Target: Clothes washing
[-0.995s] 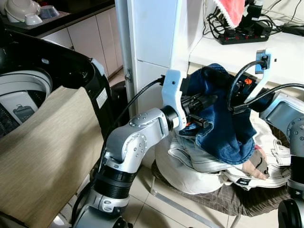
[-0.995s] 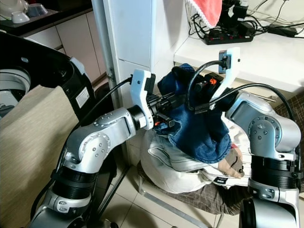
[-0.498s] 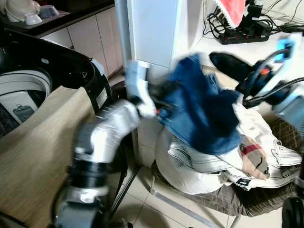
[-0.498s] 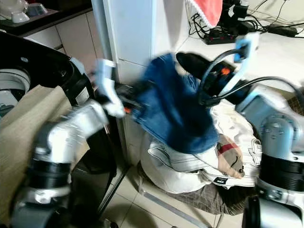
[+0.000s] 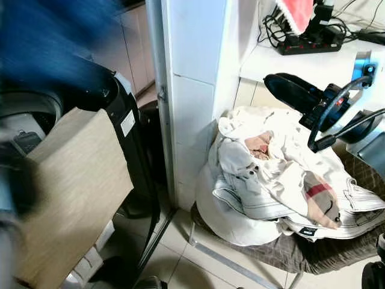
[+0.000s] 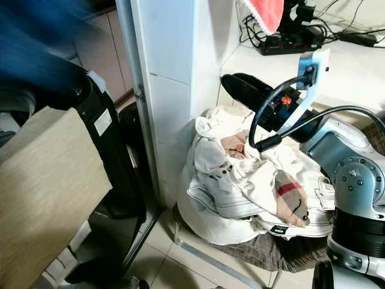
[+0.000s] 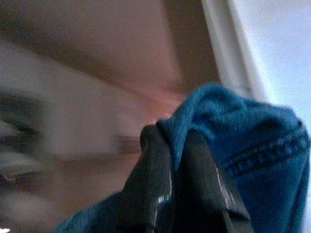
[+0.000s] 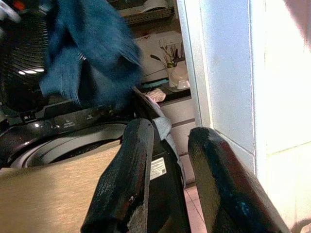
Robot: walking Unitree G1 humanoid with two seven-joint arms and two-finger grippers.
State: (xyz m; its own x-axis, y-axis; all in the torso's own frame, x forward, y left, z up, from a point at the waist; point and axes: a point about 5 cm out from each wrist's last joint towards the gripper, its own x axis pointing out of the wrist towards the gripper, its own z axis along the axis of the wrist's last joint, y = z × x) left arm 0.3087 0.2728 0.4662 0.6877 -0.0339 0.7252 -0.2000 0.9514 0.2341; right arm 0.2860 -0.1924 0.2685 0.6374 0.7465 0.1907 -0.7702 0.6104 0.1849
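Nearest, at the lower left, a tan woven panel [image 5: 72,186] leans against the front of the black washing machine [image 5: 129,138], whose round drum opening [image 8: 73,145] lies just behind it. To the right, on the floor side, a chair with a brown checked seat [image 5: 313,253] carries a heap of pale clothes [image 5: 271,180], white and cream pieces with a red-striped patch showing on the right of the pile. Above that heap, at the right, the right claw [image 5: 289,90] hangs in the air with nothing between its two black fingers [image 8: 131,184], which stand spread apart and point left toward the washer; its cable loops back to the silver arm [image 6: 355,168] at the right edge. Over the washing machine at the upper left, the blue denim garment [image 5: 48,42] is a broad streak of motion blur, and in the right wrist view it shows as a dark blue bundle hanging in the air above the drum. The left claw [image 7: 180,145] is pressed together on a fold of that denim, the cloth bulging out past the fingertips. Between washer and chair stands a white tiled pillar [image 5: 192,90]. Farther back, on the right, a white surface [image 5: 289,57] holds a black power strip [image 5: 313,43] with tangled cables, and a red cloth [image 5: 295,13] hangs above it. Behind the washer at the far left, cabinet doors [image 5: 135,48] can be made out.
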